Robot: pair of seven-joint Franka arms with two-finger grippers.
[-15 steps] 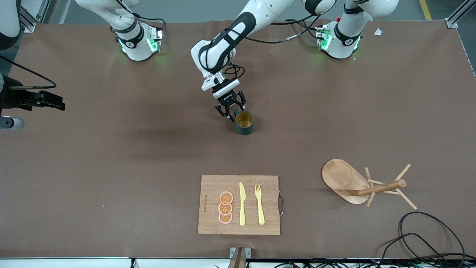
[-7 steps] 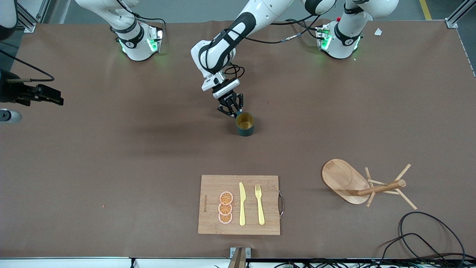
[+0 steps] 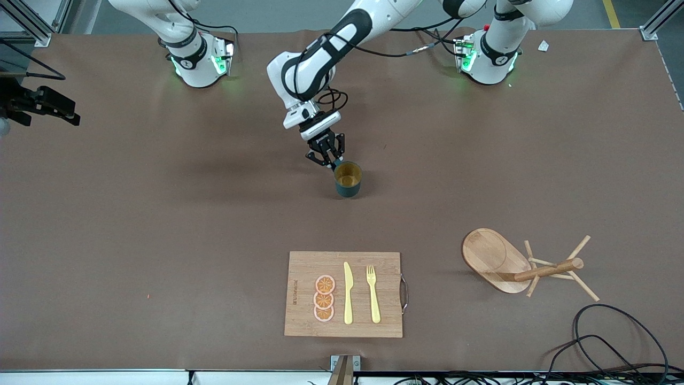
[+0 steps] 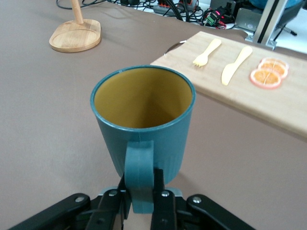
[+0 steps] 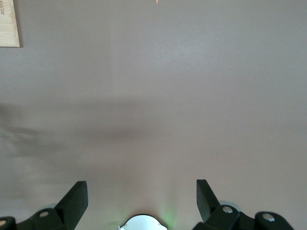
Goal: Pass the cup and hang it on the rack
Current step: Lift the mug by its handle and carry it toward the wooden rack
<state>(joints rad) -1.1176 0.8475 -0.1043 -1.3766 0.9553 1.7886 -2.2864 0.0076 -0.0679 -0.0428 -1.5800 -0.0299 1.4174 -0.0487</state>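
Note:
The dark teal cup [image 3: 348,180] with a yellowish inside is held upright just above the middle of the table. My left gripper [image 3: 330,160] is shut on its small side handle. In the left wrist view the fingers [image 4: 163,201] pinch the handle on both sides below the cup [image 4: 144,110], with the left gripper [image 4: 142,191] centred on it. The wooden rack [image 3: 513,264] stands at the left arm's end, nearer the front camera than the cup; its oval base [image 4: 75,37] also shows. My right gripper [image 3: 67,113] hangs open over bare table at the right arm's end, right gripper [image 5: 142,196] empty.
A wooden cutting board [image 3: 344,294] with a yellow knife [image 3: 348,293], a yellow fork [image 3: 373,294] and orange slices [image 3: 324,298] lies near the front edge. Black cables [image 3: 614,337] loop at the corner by the rack.
My left gripper has shut on the cup's handle and the cup has shifted slightly toward the right arm's end. The right gripper has moved toward the bases' edge of the table.

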